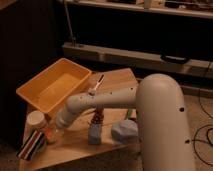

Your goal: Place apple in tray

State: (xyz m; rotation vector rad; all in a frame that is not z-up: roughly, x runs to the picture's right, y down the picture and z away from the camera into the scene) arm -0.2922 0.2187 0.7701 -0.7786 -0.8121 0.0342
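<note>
The apple [50,134] is a small orange-red fruit on the wooden table, just right of the white jar [35,120] and in front of the tray. The tray [31,96] is a large yellow-orange bin at the table's back left, and nothing shows inside it. My white arm reaches down and to the left across the table. My gripper [56,128] is at its end, right above and against the apple, and partly hides it. I cannot tell whether it touches the apple.
A striped packet [32,145] lies at the front left corner. A blue upright pack [94,134], a dark red knobbly item [98,117] and a pale blue crumpled bag [125,131] sit under the arm. A white utensil [98,83] lies behind. Shelving stands beyond.
</note>
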